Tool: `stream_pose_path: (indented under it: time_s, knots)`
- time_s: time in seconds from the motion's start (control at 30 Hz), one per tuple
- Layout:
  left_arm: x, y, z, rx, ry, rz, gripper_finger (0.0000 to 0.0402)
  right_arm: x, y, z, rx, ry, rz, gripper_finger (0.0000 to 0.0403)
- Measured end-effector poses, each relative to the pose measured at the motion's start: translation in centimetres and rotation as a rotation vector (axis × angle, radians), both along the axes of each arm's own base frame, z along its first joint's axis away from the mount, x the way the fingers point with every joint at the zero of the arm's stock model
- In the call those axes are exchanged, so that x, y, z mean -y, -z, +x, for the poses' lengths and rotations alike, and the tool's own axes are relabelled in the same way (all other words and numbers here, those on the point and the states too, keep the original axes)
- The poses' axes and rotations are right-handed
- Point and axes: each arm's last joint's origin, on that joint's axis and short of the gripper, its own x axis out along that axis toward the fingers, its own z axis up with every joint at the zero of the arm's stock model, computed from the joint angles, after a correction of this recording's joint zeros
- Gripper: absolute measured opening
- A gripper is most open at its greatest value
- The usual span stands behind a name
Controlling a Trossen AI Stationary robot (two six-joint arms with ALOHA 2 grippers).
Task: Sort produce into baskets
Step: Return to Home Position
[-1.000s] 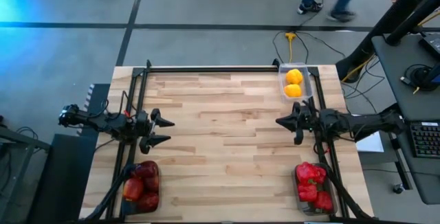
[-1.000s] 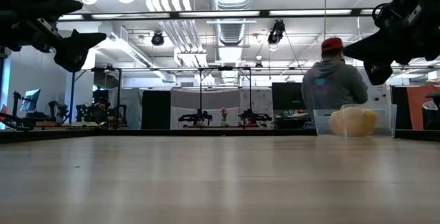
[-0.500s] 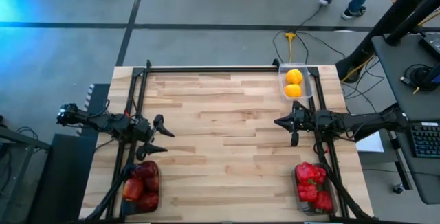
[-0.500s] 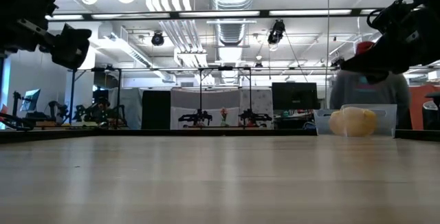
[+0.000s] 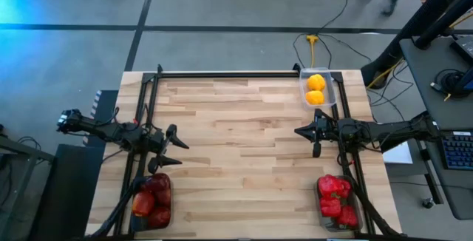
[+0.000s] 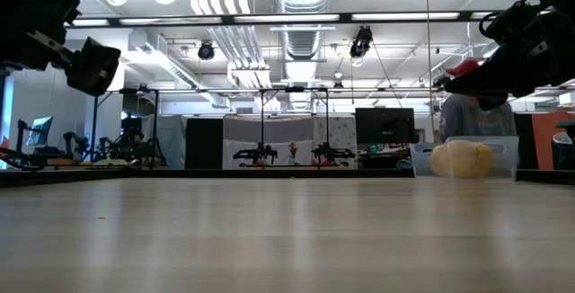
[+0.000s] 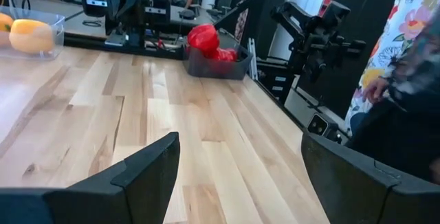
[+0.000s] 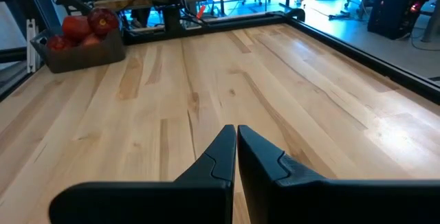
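- Now all produce sits in baskets (image 5: 301, 97): apples (image 5: 151, 200) near left, red peppers (image 5: 336, 200) near right, yellow ones (image 5: 315, 90) far right.
- No produce lies loose on the table (image 5: 244, 145).
- Both arms hang empty: left jaws wide, right jaws closed.

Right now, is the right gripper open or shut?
Shut. In the right wrist view the right gripper shows its two fingers pressed together, with nothing held between them.

Yellow-orange round produce (image 6: 460, 159) shows only blurred through the clear plastic bin (image 6: 506, 156); a person (image 6: 467, 118) stands half-hidden behind the right arm (image 6: 530, 41).
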Motion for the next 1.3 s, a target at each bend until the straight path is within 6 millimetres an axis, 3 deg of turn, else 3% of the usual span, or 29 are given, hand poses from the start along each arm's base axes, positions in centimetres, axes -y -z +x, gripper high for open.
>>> stream_pose_path:
  time_s: [0.63,0.9,1.3]
  knots:
    - [0.1,0.2,0.3,-0.034,0.000,0.009,0.0286,0.0,0.0,0.0,0.002,0.000,0.000,0.0009]
    - [0.1,0.3,0.3,-0.040,0.000,0.011,0.0286,0.4,-1.6,-1.1,0.212,-0.004,0.008,0.0009]
    - [0.1,0.3,0.4,-0.050,0.000,0.014,0.0286,0.4,-1.8,-1.2,0.240,-0.004,0.008,0.0009]
